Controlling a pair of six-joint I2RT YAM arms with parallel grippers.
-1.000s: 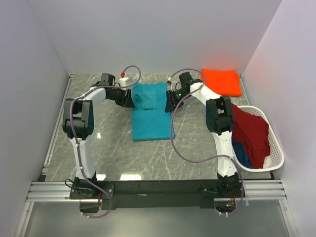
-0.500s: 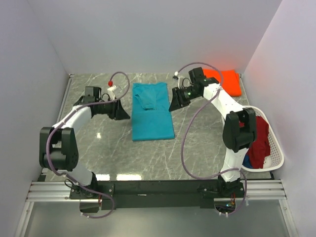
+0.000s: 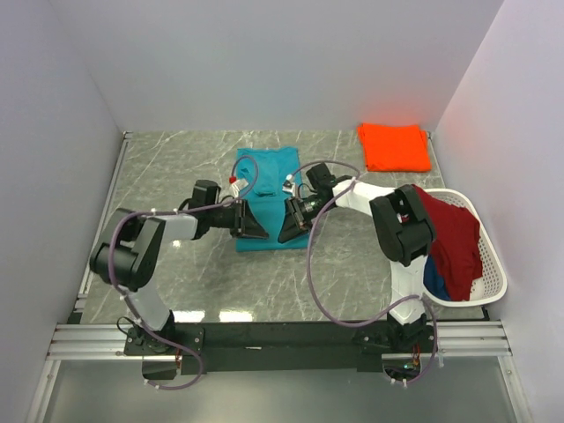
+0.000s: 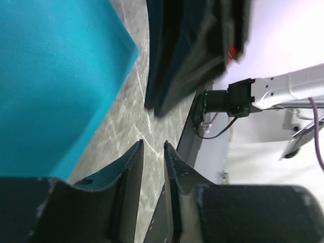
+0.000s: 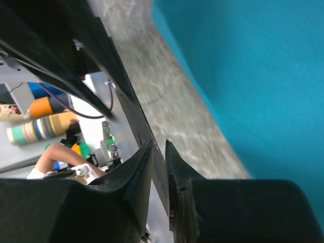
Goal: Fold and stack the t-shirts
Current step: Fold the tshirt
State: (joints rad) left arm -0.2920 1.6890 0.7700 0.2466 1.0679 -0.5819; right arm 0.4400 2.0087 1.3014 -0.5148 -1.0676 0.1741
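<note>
The teal t-shirt [image 3: 264, 172] lies flat as a long strip in the middle of the table. My left gripper [image 3: 257, 229] and right gripper [image 3: 286, 231] sit low, side by side, at the shirt's near hem. In the left wrist view the left gripper [image 4: 153, 146] is shut to a thin slit with nothing in it, and the teal cloth [image 4: 50, 76] is beside it. In the right wrist view the right gripper [image 5: 158, 143] is likewise shut and empty, next to the teal cloth [image 5: 253, 66]. The orange t-shirt [image 3: 394, 145] lies folded at the far right.
A white laundry basket [image 3: 493, 264] stands at the right edge, holding a dark red shirt [image 3: 449, 233] and a blue one [image 3: 432, 275]. Walls enclose the left, far and right sides. The arms' cables loop over the shirt.
Both arms have swung from the shirt's far sides down to its near hem, the grippers coming close together. The teal shirt has not moved.
</note>
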